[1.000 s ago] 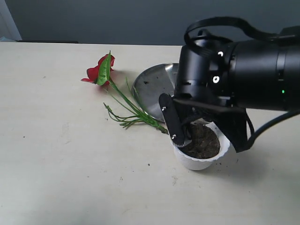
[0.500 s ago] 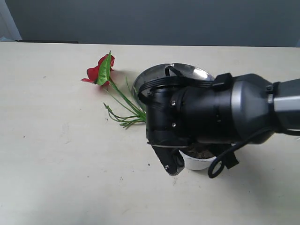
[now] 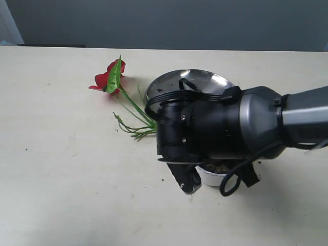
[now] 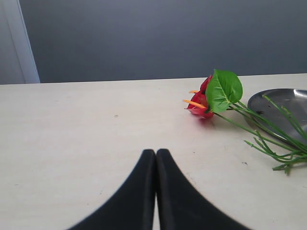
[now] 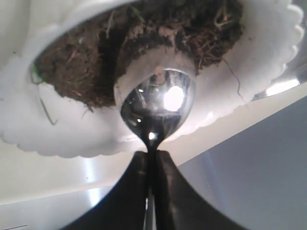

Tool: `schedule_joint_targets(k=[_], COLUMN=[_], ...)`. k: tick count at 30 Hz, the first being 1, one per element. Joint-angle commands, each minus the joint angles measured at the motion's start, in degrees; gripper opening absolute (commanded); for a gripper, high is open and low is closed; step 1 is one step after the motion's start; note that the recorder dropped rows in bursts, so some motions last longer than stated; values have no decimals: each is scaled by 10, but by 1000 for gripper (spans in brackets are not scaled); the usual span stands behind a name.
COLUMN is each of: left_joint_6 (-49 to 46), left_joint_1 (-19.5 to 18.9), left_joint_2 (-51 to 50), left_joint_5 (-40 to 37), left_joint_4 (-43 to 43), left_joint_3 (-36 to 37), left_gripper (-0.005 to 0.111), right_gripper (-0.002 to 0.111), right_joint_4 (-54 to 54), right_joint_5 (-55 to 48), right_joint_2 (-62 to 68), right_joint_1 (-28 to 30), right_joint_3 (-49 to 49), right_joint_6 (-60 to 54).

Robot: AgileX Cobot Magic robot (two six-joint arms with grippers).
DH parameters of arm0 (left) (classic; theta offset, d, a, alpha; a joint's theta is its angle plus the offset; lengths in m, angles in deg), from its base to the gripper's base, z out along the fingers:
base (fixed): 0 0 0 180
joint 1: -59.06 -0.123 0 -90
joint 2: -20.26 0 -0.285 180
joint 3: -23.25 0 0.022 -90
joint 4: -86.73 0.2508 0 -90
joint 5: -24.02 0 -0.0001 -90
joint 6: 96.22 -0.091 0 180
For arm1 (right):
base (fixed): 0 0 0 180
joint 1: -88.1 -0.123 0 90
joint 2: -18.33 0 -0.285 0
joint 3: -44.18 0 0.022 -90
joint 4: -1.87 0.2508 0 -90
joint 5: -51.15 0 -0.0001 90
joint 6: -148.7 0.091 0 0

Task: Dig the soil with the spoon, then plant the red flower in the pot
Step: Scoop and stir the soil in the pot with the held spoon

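Note:
My right gripper (image 5: 154, 152) is shut on the thin handle of the silver spoon (image 5: 157, 106), whose bowl rests at the edge of the dark brown soil (image 5: 139, 38) inside the white scalloped pot (image 5: 72, 139). In the exterior view the right arm covers most of the pot (image 3: 215, 177); one black finger (image 3: 187, 182) shows beside it. The red flower (image 3: 108, 78) lies flat on the table, its green stems trailing toward the pot; it also shows in the left wrist view, where the flower (image 4: 204, 98) is well beyond my left gripper (image 4: 156, 152), which is shut and holds nothing.
A round steel plate (image 3: 197, 79) lies behind the pot, partly hidden by the right arm, and its edge (image 4: 288, 98) shows in the left wrist view. The beige table (image 3: 66, 169) stretches to the left and front. A dark wall stands behind.
The right arm has swung down and leftward over the pot, now hiding most of it. The flower and plate have not moved.

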Motion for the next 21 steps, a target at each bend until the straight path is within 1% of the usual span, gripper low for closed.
schedule_joint_targets(k=[1, 4, 6, 15, 17, 21], left_joint_6=[2, 2, 2, 2, 2, 2], left_joint_1=[4, 4, 4, 4, 4, 4], left_joint_2=[3, 3, 3, 3, 3, 3], left_joint_5=[4, 4, 4, 4, 4, 4], left_joint_4=[-3, -3, -3, -3, -3, -3], left_joint_3=[-2, -2, -2, -2, -2, -2], left_gripper=[0, 0, 0, 0, 0, 0], right_gripper=[-1, -1, -1, -1, -1, -1], right_joint_4=[-6, -58, -72, -61, -54, -47], right_joint_5=[2, 2, 2, 2, 2, 2], right_joint_2=[2, -6, -16, -41, -33, 23], right_joint_1=[-2, -1, -1, -1, -1, -2], right_joint_3=[2, 2, 0, -2, -2, -2], right_joint_6=[-5, 13, 13, 10, -5, -8])
